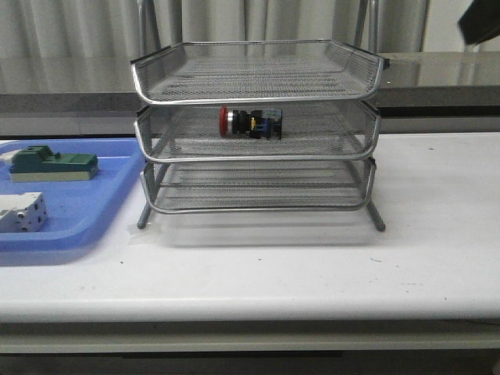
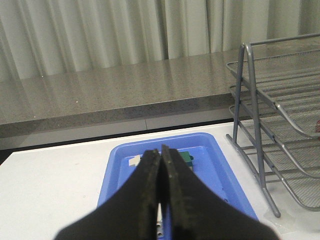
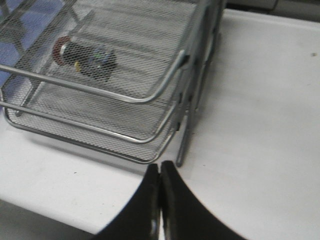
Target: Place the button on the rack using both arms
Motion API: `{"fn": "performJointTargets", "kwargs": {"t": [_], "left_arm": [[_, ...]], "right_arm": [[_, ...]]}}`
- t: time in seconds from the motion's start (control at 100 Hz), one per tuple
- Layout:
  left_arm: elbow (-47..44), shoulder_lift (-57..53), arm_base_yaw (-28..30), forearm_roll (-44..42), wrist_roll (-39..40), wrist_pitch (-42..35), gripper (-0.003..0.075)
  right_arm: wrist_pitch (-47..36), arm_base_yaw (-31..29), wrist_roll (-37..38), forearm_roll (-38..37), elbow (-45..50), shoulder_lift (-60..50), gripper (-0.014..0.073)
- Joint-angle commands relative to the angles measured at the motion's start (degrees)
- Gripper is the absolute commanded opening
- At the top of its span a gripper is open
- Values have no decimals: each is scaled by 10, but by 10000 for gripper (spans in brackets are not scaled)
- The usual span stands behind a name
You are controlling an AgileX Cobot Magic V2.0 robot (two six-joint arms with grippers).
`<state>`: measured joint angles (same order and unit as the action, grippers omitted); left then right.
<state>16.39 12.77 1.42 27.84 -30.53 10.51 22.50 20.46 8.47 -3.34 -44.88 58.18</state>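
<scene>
The button (image 1: 250, 123) lies on its side in the middle tray of the silver wire rack (image 1: 258, 82), red cap to the left. Through the mesh it shows in the right wrist view too, as the button (image 3: 82, 55) inside the rack (image 3: 150, 95). My left gripper (image 2: 160, 152) is shut with nothing in it, held above the blue tray, with the rack (image 2: 280, 115) off to one side. My right gripper (image 3: 160, 167) is shut and empty, hovering over the table near the rack's front right leg. Only the right gripper appears in the front view.
A blue plastic tray (image 1: 78, 226) sits left of the rack, holding a green block on a beige base (image 1: 53, 166) and a white-grey terminal block (image 1: 22, 212). The white table (image 1: 437, 234) stretches right of the rack. A grey ledge and curtains run behind.
</scene>
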Motion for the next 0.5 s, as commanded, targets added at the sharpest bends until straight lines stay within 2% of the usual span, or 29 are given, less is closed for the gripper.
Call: {"fn": "performJointTargets", "kwargs": {"t": [0.0, 0.24, 0.49], "left_arm": [[16, 5, 1, 9, 6, -43, -20], [16, 5, 1, 9, 6, -43, -20], [16, 5, 1, 9, 6, -43, -20]], "right_arm": [[-18, -25, -7, -24, 2, -60, -99], [9, -80, -7, -42, 68, -210, -99], [17, -94, -7, -48, 132, -352, -99]]}}
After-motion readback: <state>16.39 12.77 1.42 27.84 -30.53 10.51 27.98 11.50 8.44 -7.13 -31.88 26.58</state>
